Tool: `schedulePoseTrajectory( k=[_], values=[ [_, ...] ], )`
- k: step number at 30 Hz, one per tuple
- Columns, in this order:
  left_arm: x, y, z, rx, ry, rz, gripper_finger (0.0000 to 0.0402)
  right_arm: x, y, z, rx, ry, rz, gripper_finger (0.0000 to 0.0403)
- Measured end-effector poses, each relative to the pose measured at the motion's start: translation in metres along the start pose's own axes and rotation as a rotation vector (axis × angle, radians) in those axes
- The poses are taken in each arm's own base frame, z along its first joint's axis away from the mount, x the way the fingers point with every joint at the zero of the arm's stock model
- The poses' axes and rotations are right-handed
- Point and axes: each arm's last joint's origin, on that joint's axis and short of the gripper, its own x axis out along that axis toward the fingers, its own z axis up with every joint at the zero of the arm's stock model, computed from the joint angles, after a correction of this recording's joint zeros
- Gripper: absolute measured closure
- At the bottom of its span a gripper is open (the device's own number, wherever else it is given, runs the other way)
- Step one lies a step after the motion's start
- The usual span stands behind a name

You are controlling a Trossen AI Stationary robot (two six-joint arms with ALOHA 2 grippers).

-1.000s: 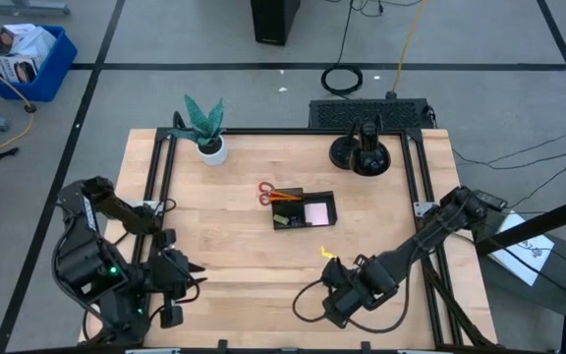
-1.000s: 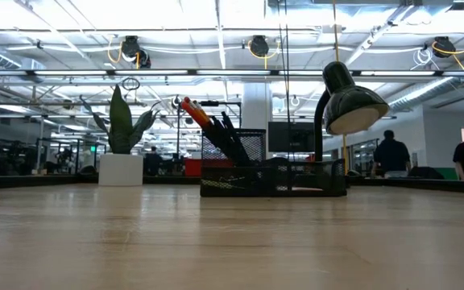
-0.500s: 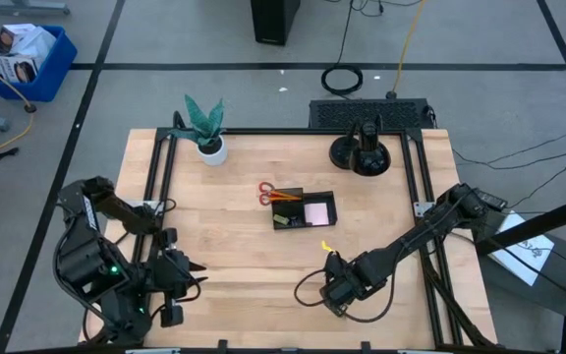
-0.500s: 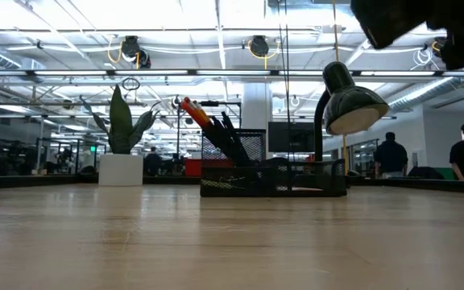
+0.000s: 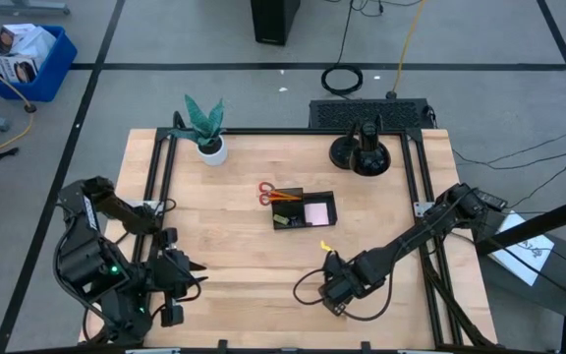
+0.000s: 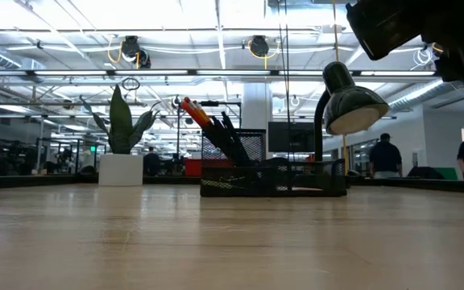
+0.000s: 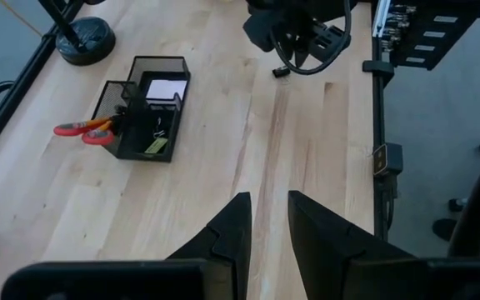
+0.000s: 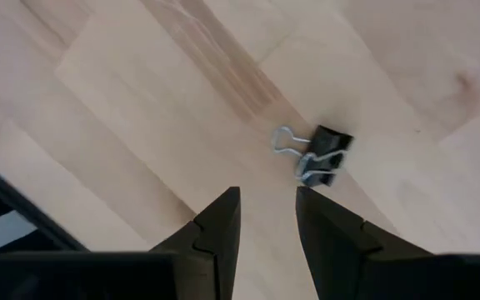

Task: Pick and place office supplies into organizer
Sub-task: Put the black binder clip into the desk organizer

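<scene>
Hovered over a black binder clip [image 8: 323, 156] on the tabletop [image 5: 244, 256] — right gripper [image 8: 267, 218] parted and empty, left gripper [image 7: 265, 221] likewise, idle near the front-left corner.

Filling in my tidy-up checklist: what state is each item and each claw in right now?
Black mesh desk organizer: upright, partly filled.
Red-handled scissors: in the organizer, handles sticking out over its end.
Pink sticky-note pad: lying flat in a compartment.
Small black binder clip: loose on the wooden table, wire handles out.
Right claw: fingers apart, empty, above the clip.
Left claw: fingers slightly apart, empty, waiting at the table's near-left.
</scene>
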Motion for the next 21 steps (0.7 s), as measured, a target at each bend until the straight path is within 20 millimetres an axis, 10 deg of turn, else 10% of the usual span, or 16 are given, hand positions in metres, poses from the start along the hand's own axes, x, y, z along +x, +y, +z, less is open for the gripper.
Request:
schedulePoseTrajectory(
  k=[21],
  values=[
    [0.000,0.000,0.000,0.017,0.000,0.000,0.0316,0.020,-0.013,0.010,0.015,-0.026,-0.018,0.0294]
  ],
)
